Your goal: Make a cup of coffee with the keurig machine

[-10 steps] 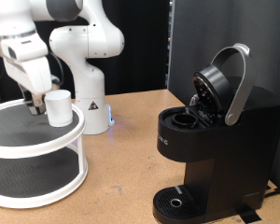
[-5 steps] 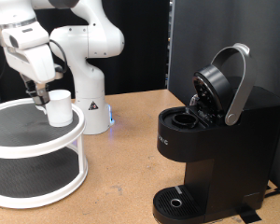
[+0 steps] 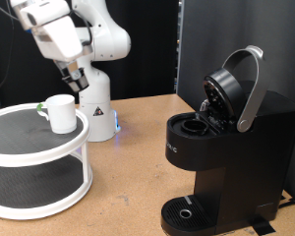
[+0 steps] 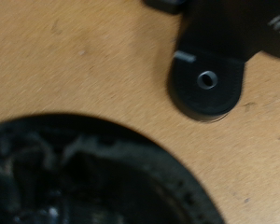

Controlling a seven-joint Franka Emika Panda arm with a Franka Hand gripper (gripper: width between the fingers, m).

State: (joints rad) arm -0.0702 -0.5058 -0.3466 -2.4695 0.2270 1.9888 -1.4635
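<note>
The cup (image 3: 60, 113) is a small white mug standing on the top tier of a white two-tier round stand (image 3: 29, 147) at the exterior view's left. My gripper (image 3: 75, 80) hangs above and to the right of the cup, apart from it, with a small thing held between its fingers. The keurig machine (image 3: 226, 147) is black and stands at the exterior view's right with its silver-trimmed lid raised and the pod chamber exposed. Its round drip tray base (image 4: 207, 82) shows in the wrist view. No fingers show in the wrist view.
The robot's white base (image 3: 93, 98) stands behind the stand on the wooden table (image 3: 138, 167). A dark curtain backs the scene. The wrist view shows a dark round thing close up and bare wood between it and the machine.
My gripper has risen and moved to the right, away from the cup. The cup stays on the stand's top tier. The machine has not changed.
</note>
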